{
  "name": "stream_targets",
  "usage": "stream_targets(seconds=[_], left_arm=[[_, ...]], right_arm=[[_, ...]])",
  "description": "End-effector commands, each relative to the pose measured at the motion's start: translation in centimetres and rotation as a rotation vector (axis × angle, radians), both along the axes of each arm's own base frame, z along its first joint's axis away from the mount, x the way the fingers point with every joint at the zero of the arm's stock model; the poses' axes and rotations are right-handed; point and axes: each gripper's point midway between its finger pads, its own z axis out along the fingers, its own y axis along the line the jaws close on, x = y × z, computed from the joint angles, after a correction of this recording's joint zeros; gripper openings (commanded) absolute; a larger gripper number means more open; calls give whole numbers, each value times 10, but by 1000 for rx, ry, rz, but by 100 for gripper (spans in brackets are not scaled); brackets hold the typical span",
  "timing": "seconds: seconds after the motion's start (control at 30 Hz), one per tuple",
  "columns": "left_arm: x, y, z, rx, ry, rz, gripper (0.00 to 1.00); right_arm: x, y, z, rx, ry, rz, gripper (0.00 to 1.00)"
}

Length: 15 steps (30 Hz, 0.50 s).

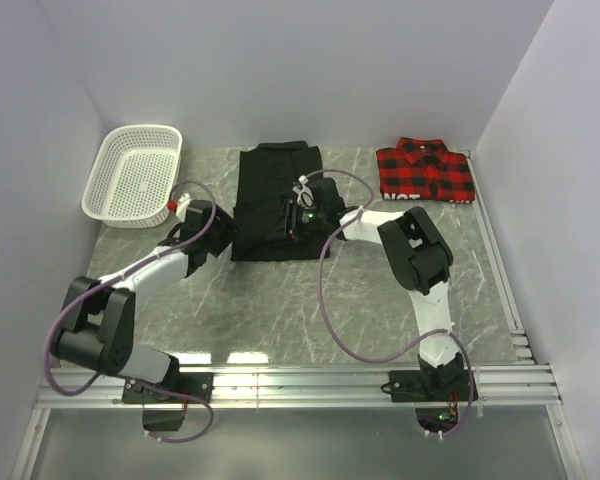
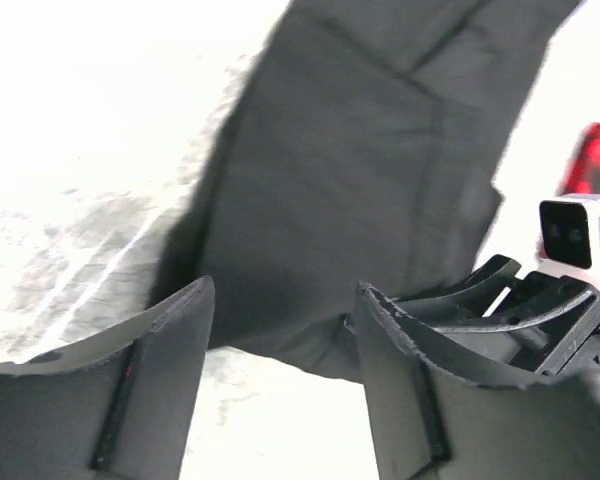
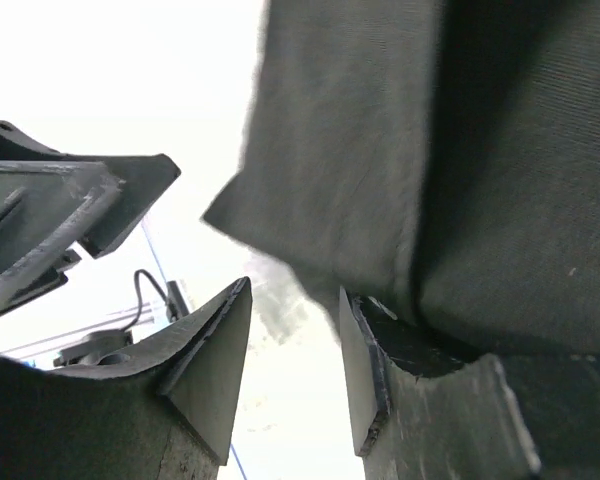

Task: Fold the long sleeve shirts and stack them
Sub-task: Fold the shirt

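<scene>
Item one: black shirt (image 1: 272,190), spread flat at the far middle of the marble table (image 1: 280,305), collar toward the back wall, lower hem toward the arms.
Item two: plaid shirt (image 1: 425,172), red and black, folded into a compact rectangle at the far right corner, well apart from the black one.
Stack status: we count two shirts lying separately; neither rests on the other.
Left gripper (image 2: 285,292): at the lower left edge of the black shirt, low over the table. We see its jaws parted, the dark hem lying just at the mouth of the gap, nothing pinched between the fingers (image 2: 155,380).
Right gripper (image 3: 295,290): over the lower middle of the black shirt, reaching in from the right. We note its jaws standing apart with a bright area showing through the gap; a fold of black cloth reaches into the gap beside one finger (image 3: 400,400) and may be clamped.
Grippers, relation: close together along the shirt's lower part; each shows in the other's wrist view.
Basket (image 1: 140,129): white mesh, at the far left corner, standing flat by the wall, near but not touching the black shirt.
Image quality: both wrist views are overexposed, so we cannot read the table surface there.
</scene>
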Motion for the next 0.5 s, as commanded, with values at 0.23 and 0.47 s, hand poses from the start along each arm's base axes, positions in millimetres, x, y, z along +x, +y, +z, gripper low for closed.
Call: stream_targets(seconds=[0.23, 0.47], left_arm=[[51, 5, 21, 114, -79, -41, 60], [112, 13, 1, 258, -63, -86, 54]], right_arm=[[0, -8, 35, 1, -128, 20, 48], [-2, -7, 8, -14, -91, 32, 48]])
